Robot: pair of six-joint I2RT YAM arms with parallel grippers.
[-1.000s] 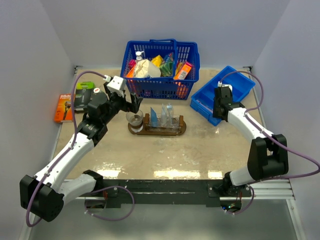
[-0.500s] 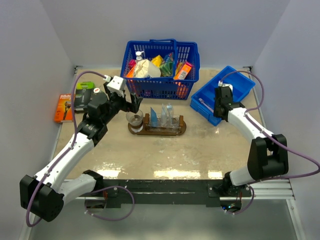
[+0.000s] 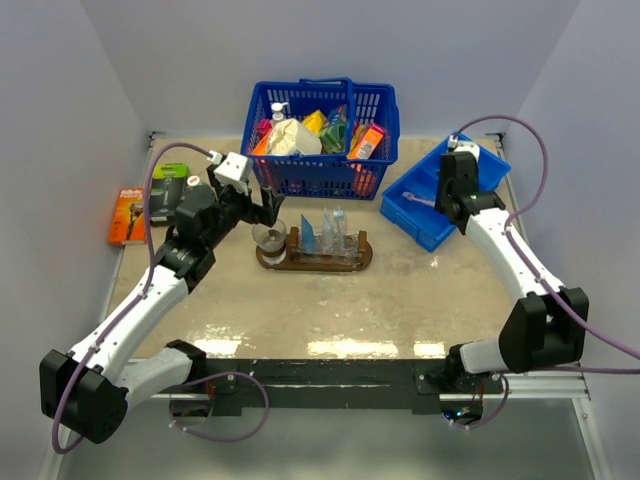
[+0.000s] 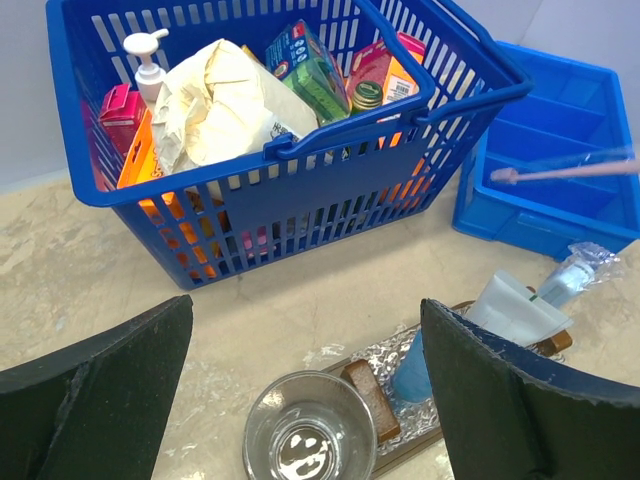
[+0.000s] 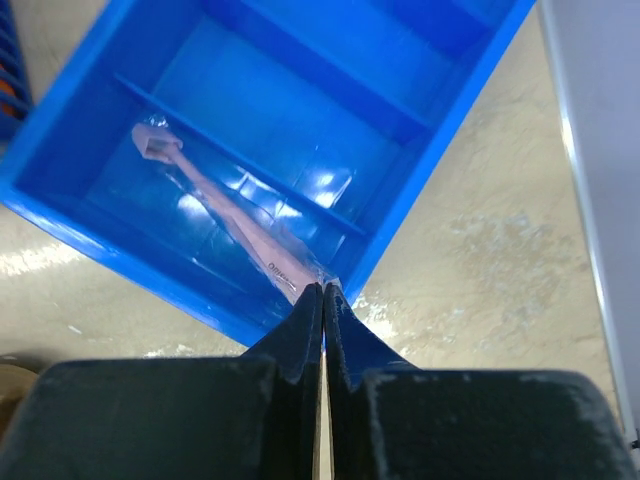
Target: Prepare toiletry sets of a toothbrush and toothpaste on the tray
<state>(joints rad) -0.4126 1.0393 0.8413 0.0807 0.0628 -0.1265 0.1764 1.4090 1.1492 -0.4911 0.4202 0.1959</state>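
Presently the right gripper (image 5: 323, 290) is closed tight on the wrapped toothbrush (image 5: 225, 215) by its handle end, over the blue bin (image 5: 90, 250). The left gripper (image 4: 307, 310) stands wide, empty. Light, slippery item; the end grip may pivot.

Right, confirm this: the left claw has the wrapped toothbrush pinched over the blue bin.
Wrong arm. The right claw has the wrapped toothbrush pinched over the blue bin; the right wrist view shows it.

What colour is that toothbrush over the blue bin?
The toothbrush is pale pink, inside clear wrapping; the right wrist view shows it best.
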